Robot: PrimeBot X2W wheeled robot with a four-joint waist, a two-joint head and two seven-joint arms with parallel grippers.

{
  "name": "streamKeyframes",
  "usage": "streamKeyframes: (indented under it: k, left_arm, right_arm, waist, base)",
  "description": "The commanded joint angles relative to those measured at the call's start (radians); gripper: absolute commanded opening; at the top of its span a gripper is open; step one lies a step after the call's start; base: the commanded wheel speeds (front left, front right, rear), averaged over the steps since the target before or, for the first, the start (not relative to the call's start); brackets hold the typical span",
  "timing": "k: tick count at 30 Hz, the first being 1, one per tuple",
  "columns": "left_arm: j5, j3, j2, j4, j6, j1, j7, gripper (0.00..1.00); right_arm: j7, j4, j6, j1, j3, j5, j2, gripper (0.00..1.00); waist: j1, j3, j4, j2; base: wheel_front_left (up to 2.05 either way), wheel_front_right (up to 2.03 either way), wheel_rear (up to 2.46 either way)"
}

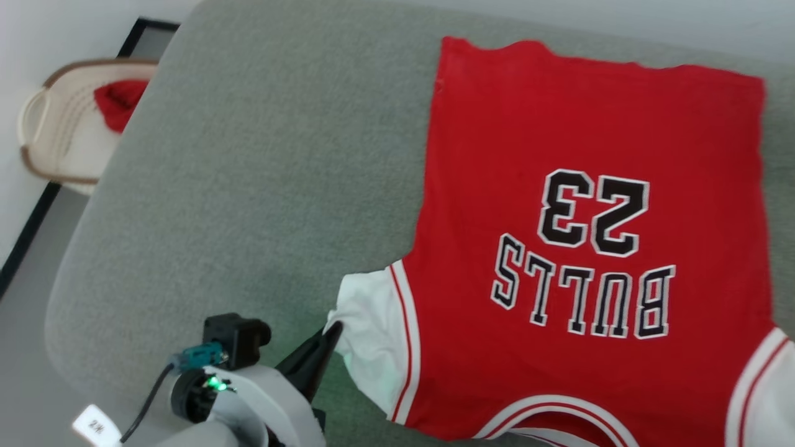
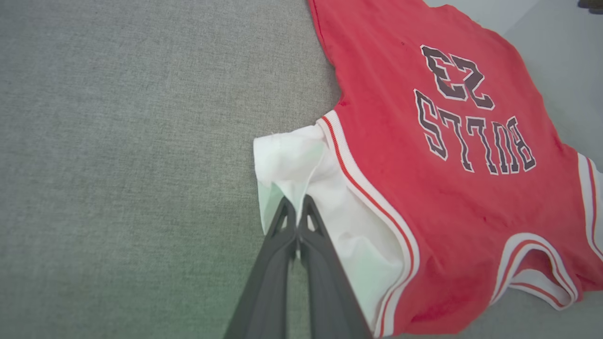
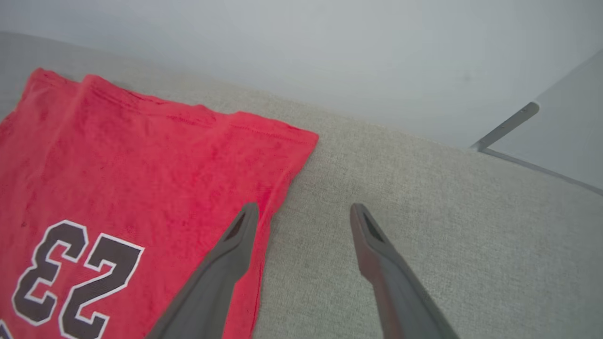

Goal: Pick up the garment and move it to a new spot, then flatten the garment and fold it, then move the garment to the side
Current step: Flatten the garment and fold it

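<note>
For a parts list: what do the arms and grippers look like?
The left gripper and right gripper each have two long, dark grey, tapering fingers. The pale left forearm carries a black camera, teal connector, black cable, green light, white label.

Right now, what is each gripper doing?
Left gripper: closed on the white sleeve of the red short-sleeved jersey tee.
Right gripper: open, holding nothing.

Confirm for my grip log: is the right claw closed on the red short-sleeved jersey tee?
No: the right claw stands wide open, one finger over the edge of the red short-sleeved jersey tee, the other over grey upholstery.
</note>
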Motion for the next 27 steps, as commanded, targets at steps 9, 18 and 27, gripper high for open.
streamKeyframes:
  k: [9,18,27]
  left_arm:
    - [0.033,-0.023,-0.092,0.072,-0.072,-0.07,0.006,0.0]
    - [0.042,-0.035,-0.161,0.135,-0.127,-0.1,0.001,0.0]
    - [0.039,-0.037,-0.206,0.197,-0.171,-0.109,-0.008,0.0]
  right_arm:
    - [0.072,0.297,0.0,-0.224,0.008,-0.065,-0.022,1.0]
    - [0.113,0.477,0.0,-0.334,-0.029,-0.156,-0.01,1.0]
    - [0.184,0.655,-0.001,-0.352,-0.106,-0.306,0.018,0.0]
  waist:
    - [0.0,0.138,0.136,0.0]
    - [0.0,0.178,0.181,0.0]
    - [0.0,0.19,0.204,0.0]
  base:
    - [0.0,0.0,0.0]
    - [0.0,0.0,0.0]
    - [0.0,0.0,0.0]
